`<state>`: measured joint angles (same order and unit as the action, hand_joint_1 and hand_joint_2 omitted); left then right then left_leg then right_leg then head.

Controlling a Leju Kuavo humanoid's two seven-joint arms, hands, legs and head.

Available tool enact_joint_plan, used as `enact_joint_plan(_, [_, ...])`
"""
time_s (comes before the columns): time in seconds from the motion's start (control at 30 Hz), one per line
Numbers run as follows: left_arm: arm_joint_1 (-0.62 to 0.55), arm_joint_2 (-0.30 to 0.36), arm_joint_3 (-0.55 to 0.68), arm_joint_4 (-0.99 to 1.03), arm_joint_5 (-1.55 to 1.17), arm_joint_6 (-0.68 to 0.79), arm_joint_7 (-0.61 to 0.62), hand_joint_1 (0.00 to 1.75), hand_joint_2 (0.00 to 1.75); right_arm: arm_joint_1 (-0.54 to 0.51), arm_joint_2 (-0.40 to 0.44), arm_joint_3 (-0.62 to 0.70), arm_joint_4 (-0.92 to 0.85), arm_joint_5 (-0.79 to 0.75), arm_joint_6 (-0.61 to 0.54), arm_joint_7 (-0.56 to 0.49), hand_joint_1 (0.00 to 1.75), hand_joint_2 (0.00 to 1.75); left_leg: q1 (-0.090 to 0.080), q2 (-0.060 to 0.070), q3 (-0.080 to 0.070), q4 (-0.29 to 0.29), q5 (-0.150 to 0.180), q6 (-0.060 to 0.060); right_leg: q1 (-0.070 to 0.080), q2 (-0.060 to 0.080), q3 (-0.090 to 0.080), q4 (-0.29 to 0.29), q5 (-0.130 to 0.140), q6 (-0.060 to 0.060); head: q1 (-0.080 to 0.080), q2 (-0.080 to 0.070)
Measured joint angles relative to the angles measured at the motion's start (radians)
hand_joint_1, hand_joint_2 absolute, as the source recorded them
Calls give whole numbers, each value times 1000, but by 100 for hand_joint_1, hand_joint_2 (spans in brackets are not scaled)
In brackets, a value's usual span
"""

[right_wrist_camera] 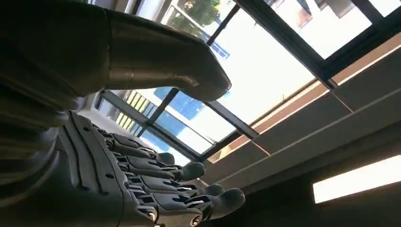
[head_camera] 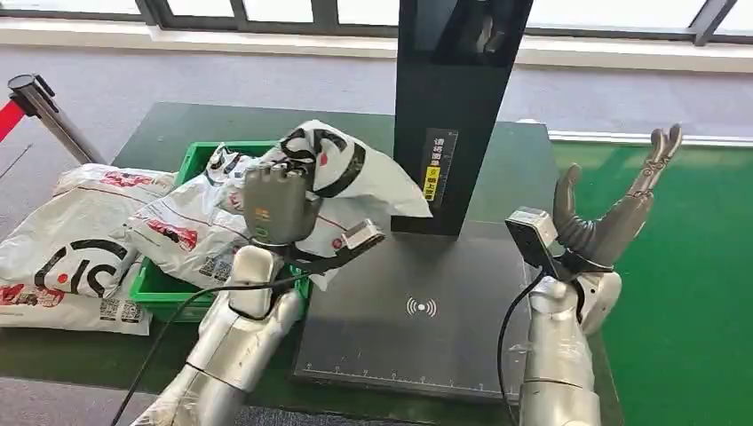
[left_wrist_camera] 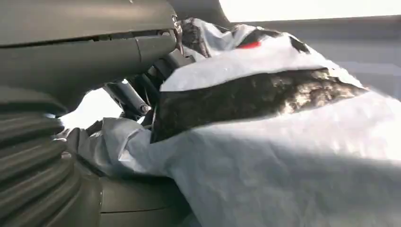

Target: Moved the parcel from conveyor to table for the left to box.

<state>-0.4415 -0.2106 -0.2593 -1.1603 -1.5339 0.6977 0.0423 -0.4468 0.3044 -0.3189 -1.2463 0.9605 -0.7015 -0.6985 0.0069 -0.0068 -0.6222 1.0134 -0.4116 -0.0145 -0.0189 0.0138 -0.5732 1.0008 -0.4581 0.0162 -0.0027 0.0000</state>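
Grey floor and a row of windows lie behind a dark green table (head_camera: 169,133), and on the robot's right side runs a bright green conveyor (head_camera: 684,266). On the table lies a flat black scanning pad (head_camera: 417,328) with a tall black post (head_camera: 457,106) rising at its far edge. The left hand (head_camera: 277,206) is lifted above the near edge of a green box (head_camera: 155,286) and holds a white parcel (head_camera: 355,173) with black and red print; the bag hangs in the air between the box and the post. In the left wrist view the parcel (left_wrist_camera: 283,142) is pressed close against the hand (left_wrist_camera: 56,156). More white bags (head_camera: 75,235) fill the box and spill over its left side. The right hand (head_camera: 613,217) is raised near the conveyor edge, palm up, fingers spread wide and holding nothing; in its wrist view the hand (right_wrist_camera: 142,184) points toward the ceiling.
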Motion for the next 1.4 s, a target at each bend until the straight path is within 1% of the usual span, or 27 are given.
enact_joint_plan(0.07, [26, -3, 60, -99, 5, 0, -70, 175, 175, 11, 0, 0, -11, -8, 0, 0, 0, 175, 0, 0, 0, 0, 0, 0, 0, 0, 0, 0, 0, 0, 0, 0])
enact_joint_plan(0.2, [50, -53, 252, -223, 75, 0, -362, 175, 175, 36, -1, -2, -35, -27, 0, 0, 0, 175, 0, 0, 0, 0, 0, 0, 0, 1, 0, 0, 0, 0, 0, 0])
enact_joint_plan(0.23, [52, -69, 308, -248, 105, 0, -415, 175, 175, 43, -1, -2, -42, -28, 0, 0, 0, 175, 0, 1, 0, 0, -1, 0, -1, 1, 0, -1, 0, 0, 0, 0])
enact_joint_plan(0.27, [56, -79, 357, -272, 131, 0, -439, 175, 175, 51, -1, -2, -49, -32, 0, 0, 0, 175, 0, 1, 0, 0, -1, -1, -1, 1, 0, -1, 0, 0, 0, 0])
enact_joint_plan(0.37, [64, -98, 450, -306, 149, 0, -431, 175, 175, 71, -1, -3, -69, -37, 0, 0, 0, 175, 0, 0, 0, 0, -1, -1, 0, 0, 0, -1, -1, 0, 0, 0])
enact_joint_plan(0.43, [60, -107, 524, -290, 157, 0, -426, 175, 175, 82, -1, -3, -84, -39, 0, 0, 0, 175, 0, 0, 0, 0, -1, -1, 0, 0, 0, -1, -1, 0, 0, 0])
enact_joint_plan(0.53, [37, -115, 670, -218, 177, -3, -485, 175, 175, 94, -2, -3, -98, -45, 0, 0, 0, 175, 0, 1, 0, 0, -1, -1, 0, 1, -2, 0, 0, -1, 0, 0])
enact_joint_plan(0.7, [-21, -106, 866, -65, 108, -3, -438, 175, 175, 104, -3, -12, -108, -45, 0, 0, 0, 175, 0, 1, 0, 0, -1, -1, 0, 1, -1, 0, 0, -1, 0, 0])
enact_joint_plan(0.73, [-27, -104, 895, -44, 108, -3, -436, 168, 175, 107, -4, -12, -109, -48, 0, 0, 0, 175, 0, 1, 0, 0, -1, -1, 0, 1, -1, 0, 0, -1, 0, 0])
enact_joint_plan(0.77, [-32, -103, 916, -28, 107, -3, -436, 0, 175, 110, -4, -13, -111, -48, 0, 0, 0, 175, 0, 1, 0, 0, -1, -1, 0, 1, -1, 0, 0, -1, 0, 0])
enact_joint_plan(0.8, [-39, -103, 934, -11, 105, -3, -435, 0, 0, 112, -4, -13, -111, -48, 0, 0, 0, 175, 0, 1, 0, 0, -1, -1, 0, 1, -1, 0, 0, -1, 0, 0])
enact_joint_plan(0.97, [-62, -90, 984, 85, 63, -3, -378, 0, 0, 114, -4, -13, -113, -51, 0, 0, 0, 175, 0, 0, 0, 0, -1, -1, -1, 1, -1, -1, 0, -1, 0, 0])
enact_joint_plan(1.1, [-88, -61, 989, 197, 26, -3, -308, 0, 0, 114, -4, -13, -113, -60, 0, 0, 0, 175, 0, 0, 0, 0, -1, -1, 0, 1, -1, -1, 0, -1, 0, 0])
enact_joint_plan(1.3, [-99, -42, 983, 260, 43, -3, -298, 0, 0, 114, -8, -13, -108, -61, 0, 0, 0, 175, 0, 0, 0, 0, -1, -1, 0, 1, -1, 0, 0, -1, 0, 0])
enact_joint_plan(1.4, [-98, -41, 981, 254, 72, -3, -324, 0, 0, 114, -11, -13, -101, -63, 0, 0, 0, 175, 0, 0, -1, 0, -1, -1, 0, 1, -1, 0, 0, -1, 0, 0])
